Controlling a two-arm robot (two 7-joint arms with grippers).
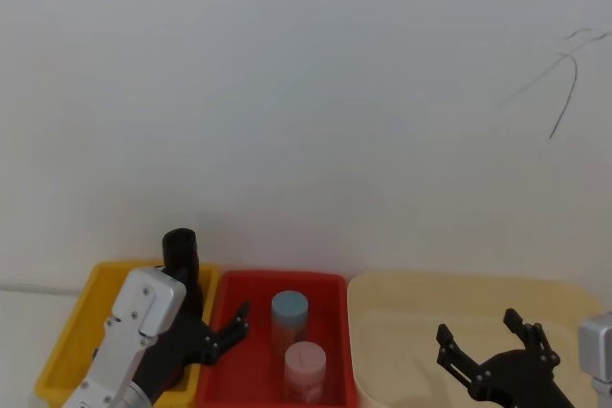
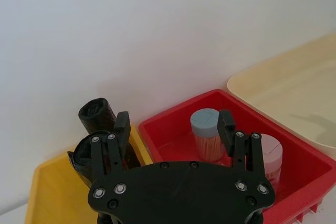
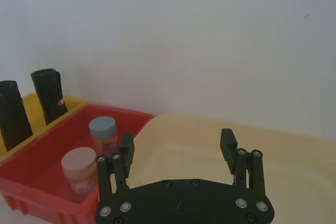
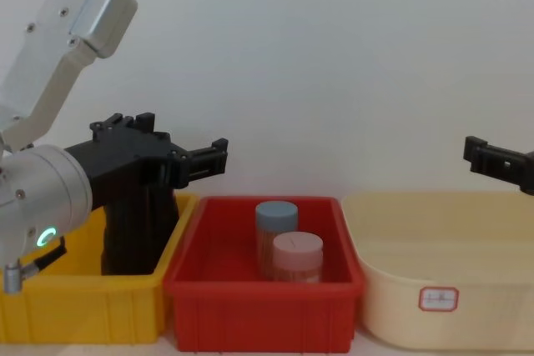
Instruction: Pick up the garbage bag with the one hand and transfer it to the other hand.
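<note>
Over where the yellow bin (image 2: 47, 182) meets the red one (image 2: 168, 127), the left gripper (image 2: 174, 124) hangs with fingers spread wide, gripping nothing. The garbage bag (image 2: 84, 156) stands upright in the yellow bin beside a twin roll (image 2: 97, 113), right by one finger. The right gripper (image 3: 177, 141) hovers over the cream tub (image 3: 294, 156), also wide open and empty.

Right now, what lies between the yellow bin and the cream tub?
The chest view shows the red bin there, holding a blue-lidded jar and a pink-lidded jar.
</note>
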